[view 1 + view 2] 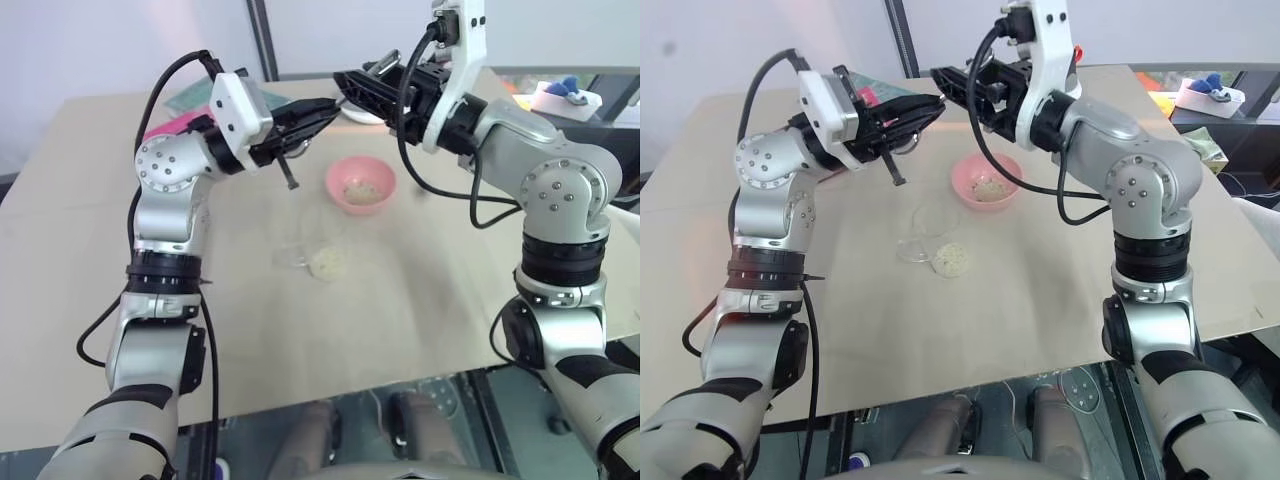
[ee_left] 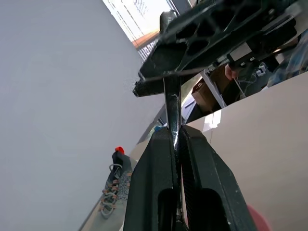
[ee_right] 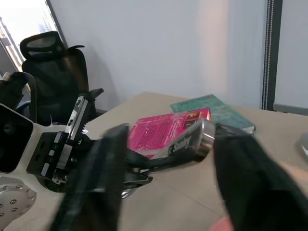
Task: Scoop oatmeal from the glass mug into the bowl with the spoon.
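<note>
Left gripper (image 1: 322, 112) is clamping the spoon (image 2: 172, 103) by its thin shaft, raised over the far middle of the table (image 1: 450, 300). The spoon's long axis is running roughly level, one end back by the left gripper and the other reaching out to the right gripper (image 1: 347, 82). That gripper is sitting crosswise just above and right of the left one, straddling the silver end. Can't tell whether it is gripping yet.

So the spoon is lying between both grippers, with only the left definitely holding. Looks like a left-to-right handover.

The mug (image 1: 923, 232) is standing on the table, with oatmeal (image 1: 952, 260) inside it, near of the bowl (image 1: 360, 185).
</note>
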Motion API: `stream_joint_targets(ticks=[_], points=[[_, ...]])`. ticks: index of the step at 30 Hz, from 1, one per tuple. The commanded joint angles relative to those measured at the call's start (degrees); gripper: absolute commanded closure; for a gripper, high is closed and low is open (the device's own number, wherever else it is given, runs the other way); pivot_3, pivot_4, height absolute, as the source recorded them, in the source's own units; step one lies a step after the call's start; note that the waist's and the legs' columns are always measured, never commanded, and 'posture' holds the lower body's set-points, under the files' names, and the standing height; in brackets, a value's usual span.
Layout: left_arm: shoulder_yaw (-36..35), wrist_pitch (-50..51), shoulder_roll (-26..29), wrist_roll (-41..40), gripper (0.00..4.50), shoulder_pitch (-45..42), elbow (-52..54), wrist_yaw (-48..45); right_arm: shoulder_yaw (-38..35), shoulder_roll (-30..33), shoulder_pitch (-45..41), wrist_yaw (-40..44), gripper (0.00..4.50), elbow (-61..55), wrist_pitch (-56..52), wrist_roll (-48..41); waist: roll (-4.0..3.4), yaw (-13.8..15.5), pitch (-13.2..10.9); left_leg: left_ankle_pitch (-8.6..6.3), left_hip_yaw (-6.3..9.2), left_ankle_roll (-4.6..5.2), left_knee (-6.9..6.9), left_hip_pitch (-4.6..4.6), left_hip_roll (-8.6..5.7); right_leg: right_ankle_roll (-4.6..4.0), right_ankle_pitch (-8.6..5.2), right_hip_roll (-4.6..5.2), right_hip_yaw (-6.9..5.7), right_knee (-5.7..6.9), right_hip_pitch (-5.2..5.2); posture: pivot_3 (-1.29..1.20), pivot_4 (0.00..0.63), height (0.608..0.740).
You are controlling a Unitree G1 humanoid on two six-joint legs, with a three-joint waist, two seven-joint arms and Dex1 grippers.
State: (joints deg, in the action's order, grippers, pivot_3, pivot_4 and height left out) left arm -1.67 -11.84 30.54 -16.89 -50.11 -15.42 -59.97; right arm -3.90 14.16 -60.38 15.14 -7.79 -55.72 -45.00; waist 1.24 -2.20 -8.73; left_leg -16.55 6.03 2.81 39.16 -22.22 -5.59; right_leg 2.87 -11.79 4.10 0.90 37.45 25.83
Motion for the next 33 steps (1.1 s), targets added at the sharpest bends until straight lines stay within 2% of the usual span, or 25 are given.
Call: stream_joint_targets(ticks=[1,2,3,6,8,9,10,11,12,15,17,21,24,27,33], points=[[-0.5,-1.4,0.4,-0.1,4.50,-1.0,2.0,0.1,-2.9,-0.6,-2.2,-0.2,3.76,-0.7,0.0,-1.7,-0.01,-0.1,0.0,0.00,0.00,0.00,0.01,0.01,0.00,0.00,0.00,0.00,0.01,0.02,0.00,0.00,0.150,0.740],[-0.5,-1.3,0.3,-0.1,4.50,-1.0,2.1,0.2,-3.1,-0.6,-2.2,-0.2,4.28,-0.7,-0.2,-1.9,-0.04,-0.2,0.0,0.00,0.00,0.00,0.01,0.01,0.00,0.00,0.00,0.00,0.01,0.03,0.00,0.00,0.150,0.740],[-0.5,-1.1,0.3,-0.1,4.50,-1.0,2.3,0.3,-3.3,-0.6,-2.2,-0.3,4.44,-0.8,-0.5,-2.2,-0.05,-0.3,0.0,0.00,-0.01,0.00,0.01,0.02,0.00,0.00,0.00,-0.01,0.02,0.04,0.00,0.00,0.150,0.740],[-0.4,2.4,0.6,-2.1,4.50,-0.9,3.1,-1.1,-4.0,-0.5,-2.2,-0.6,4.44,-0.6,-1.2,-3.1,-0.07,-0.2,0.0,0.00,0.00,0.00,0.02,0.02,0.00,0.00,0.00,-0.01,0.01,0.05,0.00,0.00,0.150,0.740],[-1.7,7.9,1.4,-6.6,4.50,0.1,5.3,-2.9,-5.5,-0.7,-2.5,-1.4,4.44,-0.2,-1.7,-4.0,-0.07,-0.2,0.0,0.00,0.00,0.00,0.03,0.02,0.00,0.00,0.00,-0.01,0.01,0.05,0.00,0.00,0.150,0.740],[-2.7,11.1,1.8,-8.8,3.75,0.7,6.7,-2.9,-6.1,-0.6,-2.6,-1.9,4.50,-0.1,-1.9,-4.5,-0.08,-0.3,0.0,0.00,0.00,0.00,0.03,0.02,0.00,0.00,0.00,-0.01,0.01,0.05,0.00,0.00,0.150,0.740],[-4.2,14.6,2.3,-10.8,3.43,1.5,8.2,-1.3,-7.1,-0.5,-2.7,-2.6,4.50,0.0,-2.1,-5.2,-0.10,-0.3,-0.1,0.00,0.00,0.00,0.03,0.02,0.00,0.00,0.00,-0.01,0.03,0.06,0.00,0.00,0.150,0.740],[-6.7,20.5,3.5,-14.0,2.85,3.8,11.2,1.5,-8.6,-0.4,-2.6,-3.9,4.50,0.0,-2.4,-6.0,-0.11,-0.3,-0.1,0.00,0.00,0.00,0.03,0.01,0.00,0.00,0.00,-0.01,0.02,0.06,0.00,0.00,0.150,0.740],[-8.9,25.7,4.8,-16.9,2.64,6.4,14.1,3.6,-9.9,-0.2,-2.3,-4.9,4.50,-0.2,-2.6,-6.5,-0.14,-0.4,-0.1,0.00,0.00,0.00,0.03,0.01,0.00,0.00,0.00,-0.01,0.03,0.06,0.00,0.00,0.150,0.740],[-14.4,36.0,8.0,-23.3,1.37,14.1,21.3,7.8,-12.3,0.5,-0.9,-7.1,4.50,-1.1,-2.9,-7.3,-0.29,-0.8,-0.2,0.00,-0.01,0.00,-0.04,0.06,0.04,0.00,0.00,-0.04,0.13,0.07,0.02,0.00,0.150,0.740],[-19.2,42.0,9.7,-27.7,1.37,22.2,26.9,10.9,-14.4,0.9,0.6,-8.6,4.50,-1.6,-2.8,-8.2,-0.32,-1.1,-0.2,0.00,-0.02,0.00,-0.08,0.08,0.06,0.00,-0.01,-0.07,0.13,0.08,0.04,0.00,0.150,0.740],[-27.3,46.9,11.7,-30.4,1.37,38.8,37.1,14.3,-16.2,1.2,4.2,-10.6,4.50,-2.9,-2.1,-8.7,-0.36,-0.9,-0.2,0.00,-0.06,0.01,-0.11,0.10,0.05,0.00,-0.01,-0.06,0.20,0.02,-0.01,0.00,0.150,0.740],[-31.0,48.3,11.1,-31.9,1.37,49.2,43.2,14.8,-16.8,1.1,6.2,-11.2,4.50,-3.5,-1.8,-9.2,-0.46,-0.3,-0.3,0.00,-0.10,0.00,-0.10,0.14,0.06,0.00,-0.01,-0.06,0.24,0.07,-0.02,0.00,0.150,0.740],[-30.4,46.4,9.5,-30.3,1.37,54.5,45.4,15.6,-16.8,0.9,7.1,-11.5,4.50,-3.4,-1.5,-9.3,-0.68,0.6,-0.4,0.00,-0.15,0.00,-0.11,0.20,0.06,-0.01,-0.01,-0.04,0.35,0.10,-0.07,0.00,0.150,0.740],[-17.7,35.9,2.3,-15.9,1.37,58.7,44.8,20.2,-15.4,0.6,7.4,-12.0,4.50,-4.0,-1.0,-8.8,-0.85,1.5,-0.4,-0.01,-0.26,0.00,-0.13,0.35,0.02,-0.01,0.00,0.00,0.41,0.17,-0.20,0.00,0.150,0.740]])
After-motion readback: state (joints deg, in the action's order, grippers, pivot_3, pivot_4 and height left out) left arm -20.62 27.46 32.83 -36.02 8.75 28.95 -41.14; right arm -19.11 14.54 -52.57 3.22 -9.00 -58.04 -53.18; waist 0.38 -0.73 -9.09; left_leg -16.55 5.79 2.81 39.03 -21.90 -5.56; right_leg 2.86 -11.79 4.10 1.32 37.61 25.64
